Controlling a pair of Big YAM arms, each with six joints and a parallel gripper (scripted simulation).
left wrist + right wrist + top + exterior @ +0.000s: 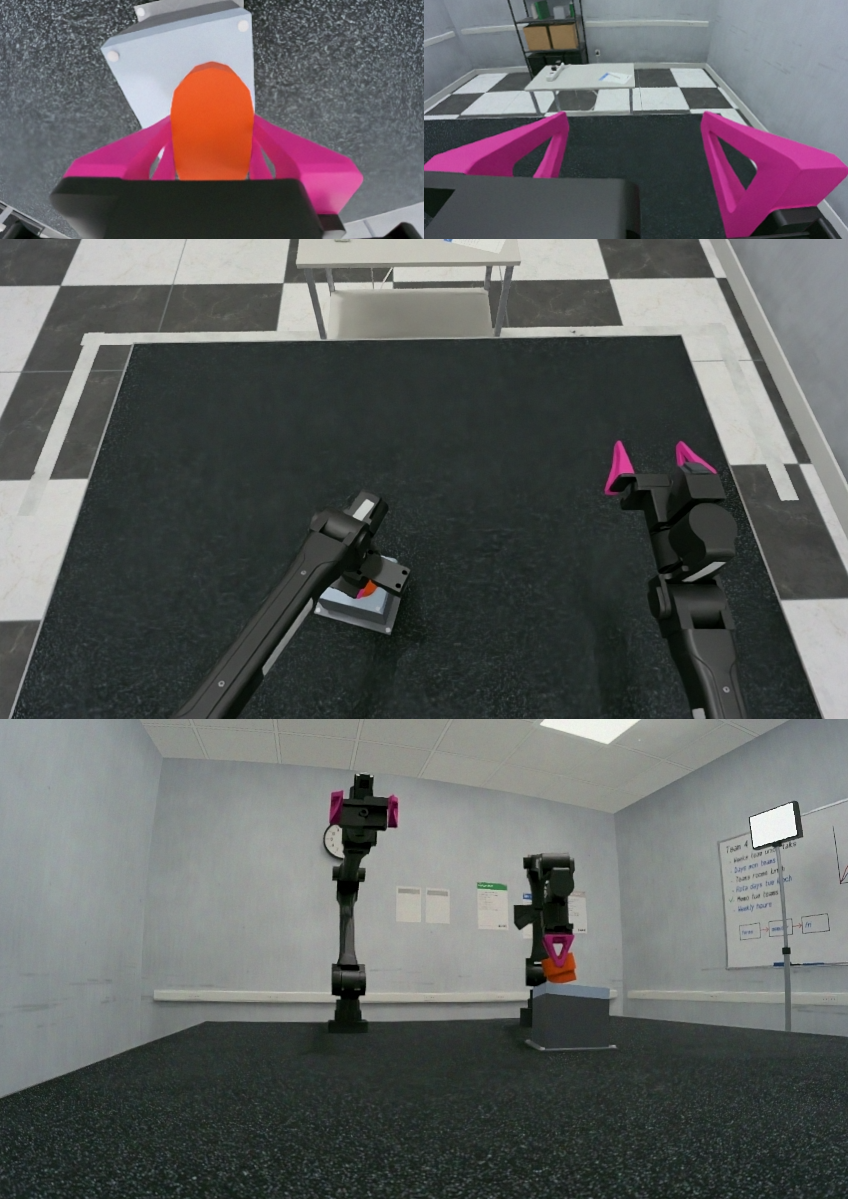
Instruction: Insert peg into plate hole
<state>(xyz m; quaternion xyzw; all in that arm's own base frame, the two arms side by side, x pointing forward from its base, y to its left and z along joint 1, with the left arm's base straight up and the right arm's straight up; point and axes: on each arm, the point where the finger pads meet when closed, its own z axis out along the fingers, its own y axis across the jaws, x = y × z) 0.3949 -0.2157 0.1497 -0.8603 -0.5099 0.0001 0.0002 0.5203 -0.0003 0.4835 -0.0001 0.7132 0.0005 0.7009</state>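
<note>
An orange peg [369,588] [561,968] [212,119] is between the magenta fingers of my left gripper [558,959] [212,119], which is shut on it. The peg is slightly tilted in the exterior view, with its lower end at or just above the top of the light blue-grey plate [376,602] [595,992] [144,75]. The plate tops a dark grey block [571,1019]. The hole does not show; the peg and gripper cover that part of the plate. My right gripper [648,459] [364,809] [634,119] is wide open and empty, raised far from the plate.
The block has a thin grey base flange [380,628] [571,1047] on the black mat [476,447] [297,1123]. The right arm [696,607] [348,933] stands well to one side of the block. A white table [410,253] [583,80] stands beyond the mat.
</note>
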